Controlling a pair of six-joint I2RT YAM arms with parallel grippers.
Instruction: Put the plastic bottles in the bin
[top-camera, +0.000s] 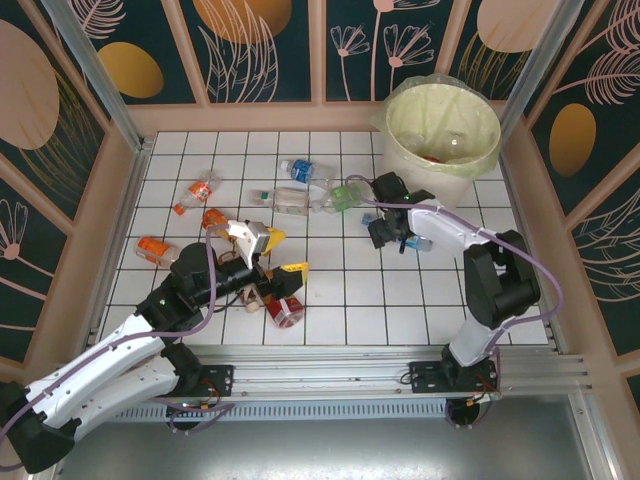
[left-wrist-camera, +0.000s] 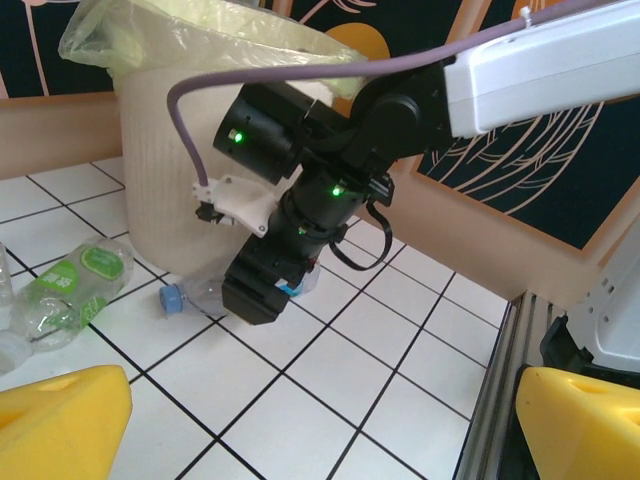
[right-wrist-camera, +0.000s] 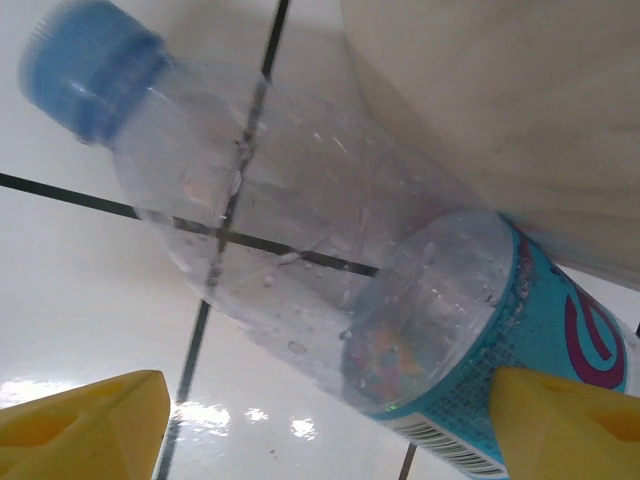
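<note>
Right tool (right-wrist-camera: 325, 425) is hovering wide open astride the blue-capped bottle (right-wrist-camera: 300, 250) lying on the worktop (right-wrist-camera: 70, 300) just beside the bin (right-wrist-camera: 500, 100), seemingly empty, light and slippery, best gripped at its labelled middle.

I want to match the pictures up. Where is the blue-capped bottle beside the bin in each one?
Top external: the blue-capped bottle lies right of centre, just below the bin.
Left wrist: the bottle is low, left of centre, at the bin's foot.
Right wrist: the bottle crosses the middle, cap upper left.
Shared landmark: the bin's cream wall.
</note>
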